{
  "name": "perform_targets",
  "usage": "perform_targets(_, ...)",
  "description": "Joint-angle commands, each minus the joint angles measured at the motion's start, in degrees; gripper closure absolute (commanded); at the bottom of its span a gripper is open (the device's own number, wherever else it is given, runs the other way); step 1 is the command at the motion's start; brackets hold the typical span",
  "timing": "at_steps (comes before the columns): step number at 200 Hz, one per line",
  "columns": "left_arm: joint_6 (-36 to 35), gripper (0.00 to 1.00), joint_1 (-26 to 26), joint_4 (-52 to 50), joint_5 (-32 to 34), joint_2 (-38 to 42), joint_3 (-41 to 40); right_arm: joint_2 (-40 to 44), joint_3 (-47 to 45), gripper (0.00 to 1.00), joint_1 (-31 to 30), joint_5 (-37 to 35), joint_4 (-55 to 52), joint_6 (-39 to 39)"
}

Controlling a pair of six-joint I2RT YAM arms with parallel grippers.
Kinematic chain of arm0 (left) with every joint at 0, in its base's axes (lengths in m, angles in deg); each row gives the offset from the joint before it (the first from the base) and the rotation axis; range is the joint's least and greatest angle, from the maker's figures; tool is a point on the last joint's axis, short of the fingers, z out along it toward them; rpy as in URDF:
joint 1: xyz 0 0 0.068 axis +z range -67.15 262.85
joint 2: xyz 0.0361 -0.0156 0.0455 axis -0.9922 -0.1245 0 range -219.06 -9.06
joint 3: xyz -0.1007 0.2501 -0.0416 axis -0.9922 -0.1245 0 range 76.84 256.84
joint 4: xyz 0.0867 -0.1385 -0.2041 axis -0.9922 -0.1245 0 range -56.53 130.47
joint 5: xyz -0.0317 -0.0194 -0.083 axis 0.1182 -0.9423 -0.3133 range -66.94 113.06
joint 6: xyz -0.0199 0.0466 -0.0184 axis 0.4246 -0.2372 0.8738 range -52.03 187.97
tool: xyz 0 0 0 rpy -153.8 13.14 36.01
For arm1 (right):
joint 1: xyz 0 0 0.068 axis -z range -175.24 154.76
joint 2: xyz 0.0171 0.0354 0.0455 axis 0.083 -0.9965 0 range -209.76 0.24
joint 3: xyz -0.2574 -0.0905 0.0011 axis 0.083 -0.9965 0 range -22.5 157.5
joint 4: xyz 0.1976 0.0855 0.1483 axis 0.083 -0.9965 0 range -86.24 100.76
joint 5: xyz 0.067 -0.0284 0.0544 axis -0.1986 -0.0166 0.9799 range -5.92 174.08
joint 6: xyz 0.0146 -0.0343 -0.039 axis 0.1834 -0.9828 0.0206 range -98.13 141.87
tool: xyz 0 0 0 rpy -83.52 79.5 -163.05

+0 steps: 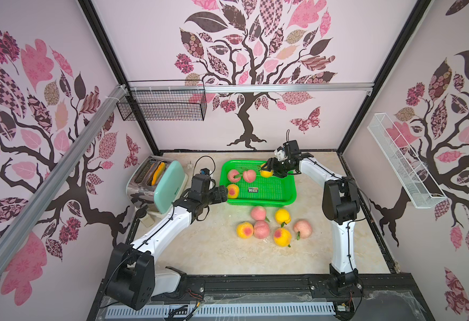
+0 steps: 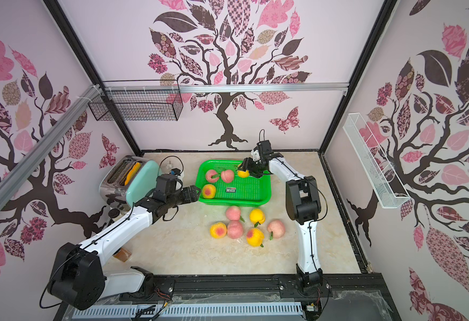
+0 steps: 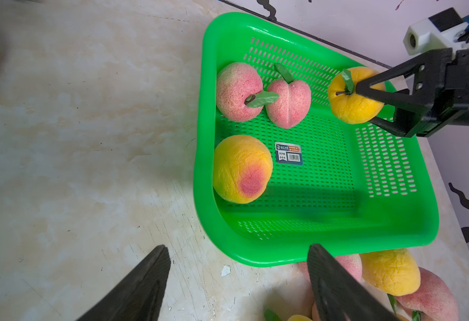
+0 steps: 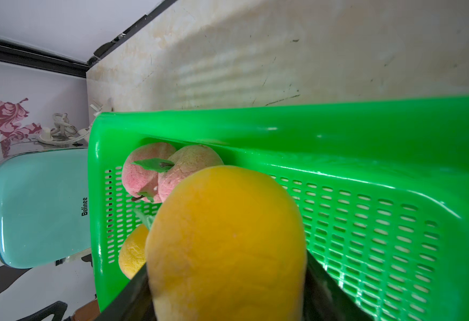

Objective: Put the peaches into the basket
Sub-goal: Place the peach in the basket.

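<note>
Right tool (image 1: 266, 169) clamps yellow peach (image 1: 267, 174) near pink peach (image 1: 249, 175).

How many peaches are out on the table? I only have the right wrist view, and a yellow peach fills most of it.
Observer: Six peaches lie clustered on the table, in front of the basket.
Operator: What's the left gripper doing?
Observer: The left gripper is open and empty, beside the basket's rim.
Operator: How does my grip look from outside?
Observer: The right gripper pinches the yellow peach from two sides, with the leaf end facing away from the arm.
</note>
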Motion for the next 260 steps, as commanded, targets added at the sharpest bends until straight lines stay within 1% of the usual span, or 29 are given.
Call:
perform_targets(1, -0.48, 0.18, 0.26, -0.54, -0.07, 0.43, 0.53, -1.53, 1.86, 0.35, -0.98, -1.72, 0.51, 0.43)
perform_targets(14, -0.57, 0.19, 0.29, -0.55, 0.07, 0.73, 0.48, -1.78, 2.49, 0.35, -0.97, -2.8, -0.87, -0.02)
perform_targets(34, -0.43, 0.19, 0.26, 0.7, 0.26, 0.74, -0.08, -1.62, 0.77, 0.35, -1.07, -4.16, 0.84, 0.83)
perform_targets(65, -0.05, 0.19, 0.27, 0.81, -0.85, 0.61, 0.14, -4.01, 3.84, 0.33, -1.67, -4.89, -2.41, 0.33)
perform_targets(84, -0.36, 0.19, 0.25, 0.77, -0.94, 0.63, 0.12, -3.37, 1.53, 0.33, -1.71, -6.86, -0.14, 1.13)
perform_targets(99, -0.49, 0.19, 0.27, 0.24, -0.8, 0.96, 0.21, -3.8, 2.41, 0.32, -1.75, -8.22, -0.52, 1.29)
perform_targets(116, -0.56, 0.19, 0.3, 0.21, -0.62, 1.39, 0.15, -4.8, 4.03, 0.32, -1.74, -8.03, -1.33, 1.23)
perform_targets(140, -0.22, 0.19, 0.26, 0.9, -1.04, 0.9, 0.06, -5.49, 4.2, 0.32, -1.79, -6.69, 0.15, 2.16)
perform_targets(159, 0.04, 0.19, 0.26, 0.77, -1.48, 0.87, 0.21, -6.71, 6.46, 0.31, -2.05, -6.24, -1.81, 1.81)
perform_targets(186, 0.38, 0.19, 0.25, 1.6, -1.81, 0.58, -0.05, -6.58, 5.69, 0.3, -2.16, -6.89, -0.53, 2.56)
perform_targets(205, 0.39, 0.19, 0.28, 1.17, -2.03, 0.57, 0.21, -7.23, 7.08, 0.27, -2.2, -6.6, -2.05, 2.36)
perform_targets(237, 0.31, 0.19, 0.25, 1.42, -1.76, 0.73, 0.0, -6.56, 6.15, 0.2, -2.49, -7.04, -1.63, 2.12)
perform_targets(260, 0.39, 0.19, 0.29, 1.05, -1.63, 1.12, -0.12, -6.72, 7.09, 0.16, -2.51, -7.66, -2.88, 1.92)
